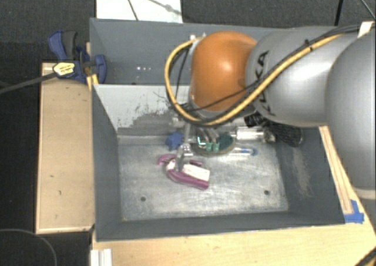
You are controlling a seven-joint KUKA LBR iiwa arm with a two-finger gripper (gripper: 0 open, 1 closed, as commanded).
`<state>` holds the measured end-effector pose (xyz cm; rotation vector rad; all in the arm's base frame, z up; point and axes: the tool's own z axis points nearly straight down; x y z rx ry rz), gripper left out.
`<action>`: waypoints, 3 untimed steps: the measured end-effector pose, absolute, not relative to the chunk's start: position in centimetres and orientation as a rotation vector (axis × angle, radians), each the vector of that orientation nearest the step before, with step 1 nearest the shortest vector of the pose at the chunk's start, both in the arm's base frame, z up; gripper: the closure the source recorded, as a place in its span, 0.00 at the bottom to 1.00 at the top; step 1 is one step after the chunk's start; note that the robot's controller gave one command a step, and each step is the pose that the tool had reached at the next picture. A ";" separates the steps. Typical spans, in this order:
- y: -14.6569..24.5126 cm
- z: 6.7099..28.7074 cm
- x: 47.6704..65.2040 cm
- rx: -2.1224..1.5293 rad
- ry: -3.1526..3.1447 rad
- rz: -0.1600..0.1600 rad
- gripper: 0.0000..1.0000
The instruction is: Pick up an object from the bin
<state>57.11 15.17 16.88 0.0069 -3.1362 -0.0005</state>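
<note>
The grey metal bin [141,200] has a scuffed floor with a few loose things on it. The end effector [185,154] is down at the left end of a purple piece [191,180] with a white label, lying mid-floor; I cannot tell whether it is open or closed. Just behind lie a blue bit [173,140], a green thing [222,143] and a clear tube [252,135]. The purple piece looks light, probably stiff and slick; it is best gripped across its narrow body.

thing: purple flat object [189,175], white label on top
pose: lying flat, long axis tilted a bit down to the right
place: bin [235,197] floor, near the middle
state: loose, apart from the walls
</note>
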 end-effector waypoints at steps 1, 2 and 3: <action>11.9 10.5 58.2 0.146 -3.160 -0.010 0.00; 11.9 10.1 58.0 0.172 -3.167 -0.009 0.00; 12.1 9.8 57.4 0.411 -3.142 -0.012 0.00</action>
